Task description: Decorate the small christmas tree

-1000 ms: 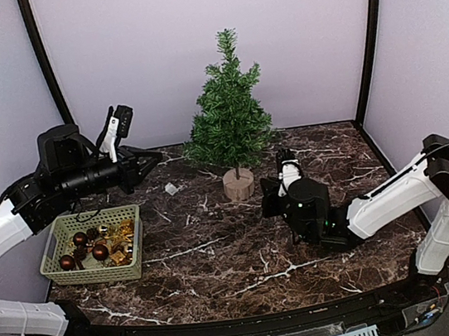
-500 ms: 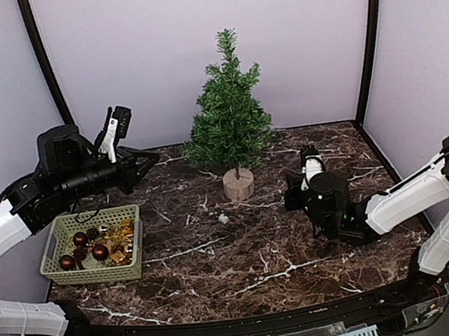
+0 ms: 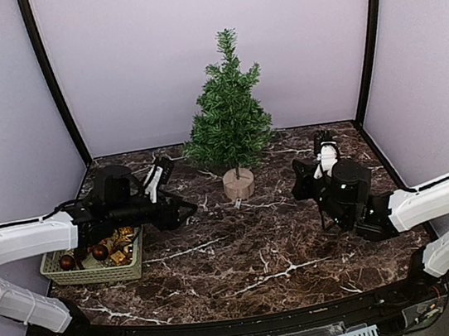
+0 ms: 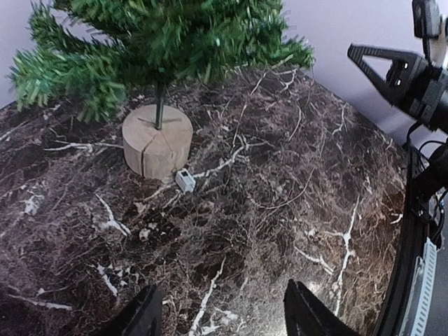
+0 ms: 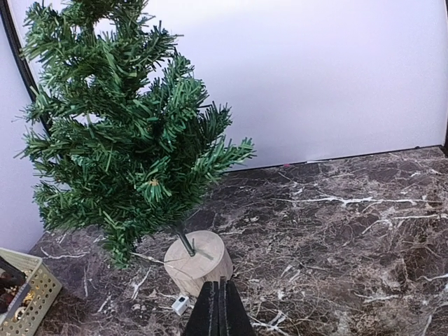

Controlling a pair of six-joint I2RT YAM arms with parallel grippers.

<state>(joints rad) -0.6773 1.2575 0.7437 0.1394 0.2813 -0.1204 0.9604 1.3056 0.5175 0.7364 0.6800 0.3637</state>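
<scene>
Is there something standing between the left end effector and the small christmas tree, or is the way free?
Almost nothing. Between the open left end effector and the small christmas tree there is only bare marble table and one small white piece. It lies on the table close beside the wooden stump, well below the branches.

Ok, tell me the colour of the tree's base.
Light tan bare wood; the stump base shows best in the left wrist view.

A dark brown marble table [image 3: 245,257] with white veins spans the booth. 3 plain lilac walls close it in: a back wall [image 3: 204,20] and 1 on each side. 2 black posts [image 3: 52,83] stand at the back corners. The light is soft and even.
</scene>
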